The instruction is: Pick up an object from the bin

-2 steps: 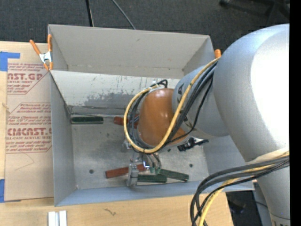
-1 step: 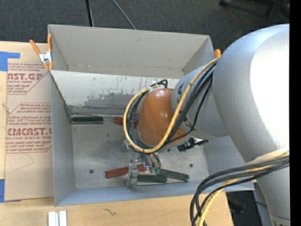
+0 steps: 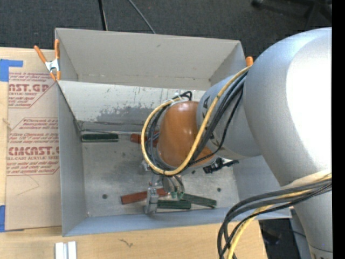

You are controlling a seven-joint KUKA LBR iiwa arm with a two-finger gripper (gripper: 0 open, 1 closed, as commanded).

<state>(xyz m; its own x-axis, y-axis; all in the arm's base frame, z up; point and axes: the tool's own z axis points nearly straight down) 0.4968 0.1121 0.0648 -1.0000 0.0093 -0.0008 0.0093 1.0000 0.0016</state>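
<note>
Bin point(image 3: 70, 161): grey metal; the arm covers its right wall and the right part of the floor.
Gripper point(image 3: 155, 201): low by the bin's front wall, largely hidden under the orange cover point(image 3: 180, 131) and cables point(image 3: 146, 144); cannot tell how far it is open or whether it grips anything.
Red-brown strip point(image 3: 133, 198): flat near the front wall, right end lost under the gripper.
Green piece point(image 3: 198, 201): same wall, left end hidden by the gripper.
Dark green bar point(image 3: 99, 137): back left of the floor, well apart.
Small red thing point(image 3: 135, 138): cut off by the cables; kind unclear.
</note>
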